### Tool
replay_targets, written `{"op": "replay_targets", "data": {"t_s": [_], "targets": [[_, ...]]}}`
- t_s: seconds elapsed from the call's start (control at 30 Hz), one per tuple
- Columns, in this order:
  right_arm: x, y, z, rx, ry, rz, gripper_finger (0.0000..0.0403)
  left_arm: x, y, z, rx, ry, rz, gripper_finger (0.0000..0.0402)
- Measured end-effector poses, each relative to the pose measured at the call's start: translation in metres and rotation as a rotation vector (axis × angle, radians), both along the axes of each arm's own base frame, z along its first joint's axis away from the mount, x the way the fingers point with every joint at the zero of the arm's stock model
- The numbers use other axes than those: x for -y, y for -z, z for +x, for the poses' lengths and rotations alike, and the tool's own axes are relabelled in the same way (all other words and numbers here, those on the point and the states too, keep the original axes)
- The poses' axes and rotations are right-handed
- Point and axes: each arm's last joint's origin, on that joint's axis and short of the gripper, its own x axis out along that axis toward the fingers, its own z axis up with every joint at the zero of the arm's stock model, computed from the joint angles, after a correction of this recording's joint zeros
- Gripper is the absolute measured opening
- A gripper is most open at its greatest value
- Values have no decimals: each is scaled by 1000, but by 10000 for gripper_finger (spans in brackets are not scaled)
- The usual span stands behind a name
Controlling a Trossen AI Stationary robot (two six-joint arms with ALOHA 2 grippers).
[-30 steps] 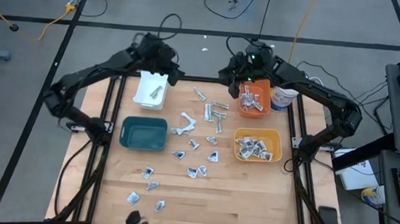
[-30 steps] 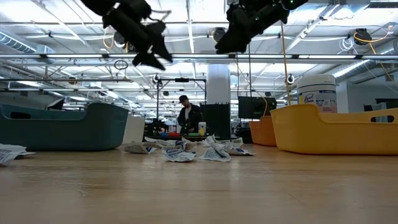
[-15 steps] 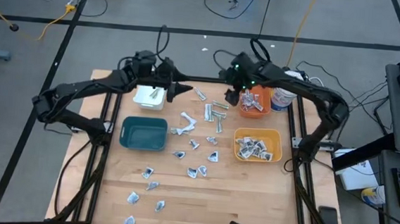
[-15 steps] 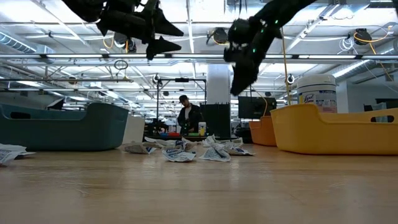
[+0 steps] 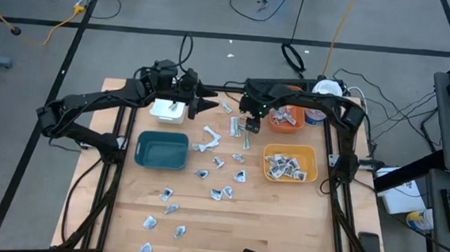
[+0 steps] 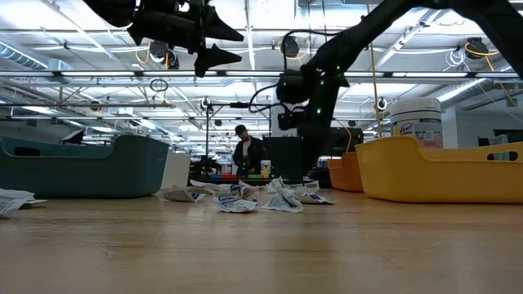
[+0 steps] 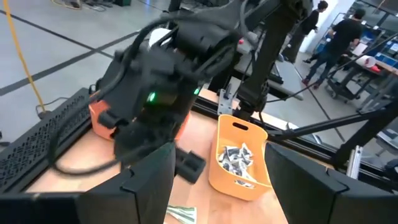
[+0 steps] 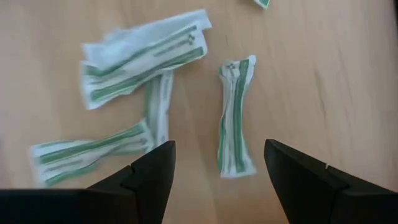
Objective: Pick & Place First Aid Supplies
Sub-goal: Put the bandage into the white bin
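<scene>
A light wooden table (image 5: pixel 281 225) carries four plastic bins: a small white one (image 5: pixel 168 111) at the far left, a teal rectangular one (image 5: pixel 161 150) nearer, an orange one (image 5: pixel 286 120) at the far right holding packets, and a yellow one (image 5: pixel 289 163) with a heap of grey-white packets. A round white-lidded tub (image 5: pixel 319 109) stands beside the orange bin. Small flat white-grey first aid packets (image 5: pixel 221 162) lie scattered between the bins and toward the near edge. The left gripper (image 5: pixel 208 106) hangs just beside the white bin, the right gripper (image 5: pixel 250 126) over narrow wrapped strips (image 5: pixel 244 135).
</scene>
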Motion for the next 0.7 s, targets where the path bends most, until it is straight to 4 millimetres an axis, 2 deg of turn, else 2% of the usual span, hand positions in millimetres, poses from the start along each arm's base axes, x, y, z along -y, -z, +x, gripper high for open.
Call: {"op": "replay_targets", "data": {"t_s": [0.27,0.47,0.6,0.7], "targets": [[11,22,1,-43,36,0,240,2,0,0,6,45,-31,255],[12,34,0,-89,32,24,231,2,0,0,7,47,-31,255],[11,34,1,-89,31,10,204,2,0,0,6,48,-31,255],[10,35,2,-93,27,2,158,2,0,0,6,48,-31,255]]}}
